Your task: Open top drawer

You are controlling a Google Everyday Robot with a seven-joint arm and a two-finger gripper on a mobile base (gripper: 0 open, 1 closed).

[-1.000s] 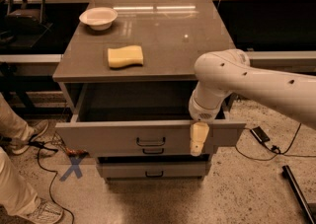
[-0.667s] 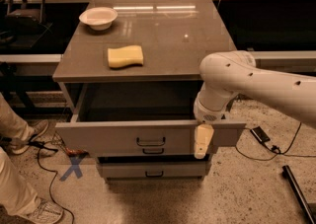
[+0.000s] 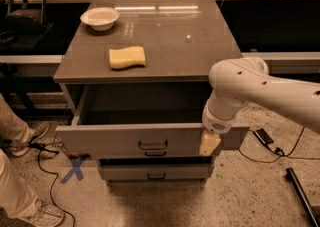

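Note:
The top drawer (image 3: 115, 141) of the grey cabinet stands pulled out, its flat grey front toward me with a small dark loop handle (image 3: 152, 145) at centre. Its dark inside (image 3: 145, 105) shows under the cabinet top. My white arm (image 3: 260, 88) reaches in from the right. The gripper (image 3: 210, 143), tan at its tip, hangs in front of the right end of the drawer front, well to the right of the handle. A narrower lower drawer (image 3: 125, 172) with a like handle sits shut beneath.
A white bowl (image 3: 100, 17) and a yellow sponge (image 3: 127, 57) lie on the cabinet top (image 3: 190, 41). A person's legs and shoes (image 3: 22, 136) are at the left. A blue tape X (image 3: 74, 167) and cables (image 3: 47, 171) lie on the floor.
The gripper has drifted a little to the right and down along the drawer front. The drawer stays pulled out as before.

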